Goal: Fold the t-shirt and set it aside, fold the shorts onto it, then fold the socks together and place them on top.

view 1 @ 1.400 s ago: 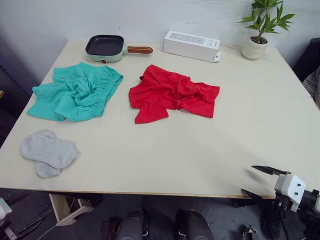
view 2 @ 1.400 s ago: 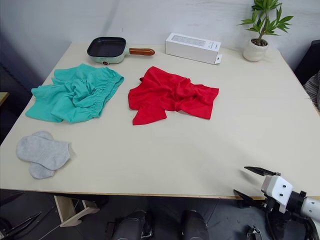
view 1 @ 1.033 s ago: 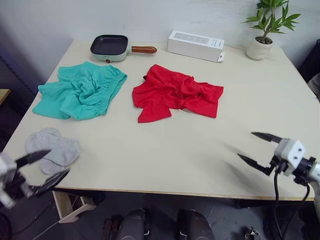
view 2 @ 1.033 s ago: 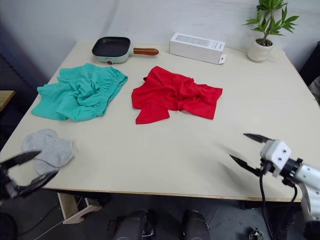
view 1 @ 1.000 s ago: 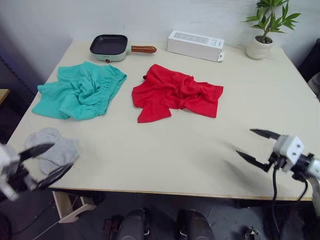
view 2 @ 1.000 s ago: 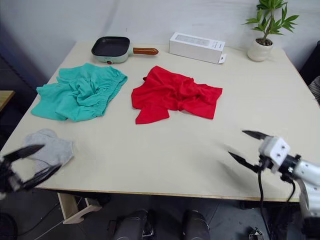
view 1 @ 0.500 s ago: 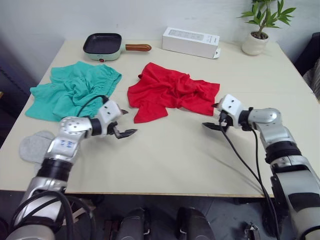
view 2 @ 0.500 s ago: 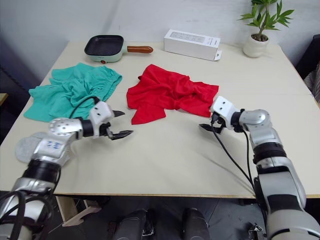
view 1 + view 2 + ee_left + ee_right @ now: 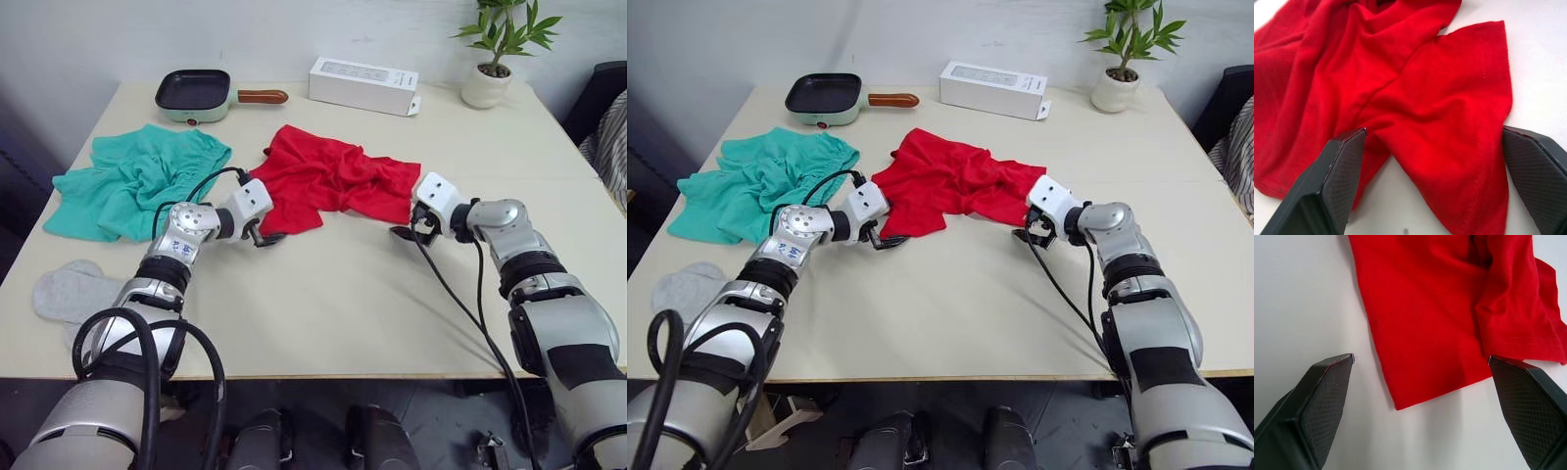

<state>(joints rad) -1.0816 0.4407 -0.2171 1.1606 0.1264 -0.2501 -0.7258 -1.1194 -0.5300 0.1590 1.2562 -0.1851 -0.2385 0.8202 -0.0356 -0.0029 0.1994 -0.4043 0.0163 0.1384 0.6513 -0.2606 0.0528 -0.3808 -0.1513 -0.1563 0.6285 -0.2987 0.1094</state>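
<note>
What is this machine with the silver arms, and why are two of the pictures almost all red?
It is a robot with two arms, and each arm ends in a gripper with two black fingers. The two wide pictures come from cameras in its head, looking down at a table. The two close-up pictures come from small cameras on its wrists, so the black shapes at the bottom are its own fingers.

On the table lie a crumpled red t-shirt, teal-green shorts, grey socks, a small pan, a white box and a potted plant.

The left gripper and the right gripper are both open, one at each side of the shirt's near edge. Nothing is held yet. The close-ups are red because both wrists point at the shirt.
</note>
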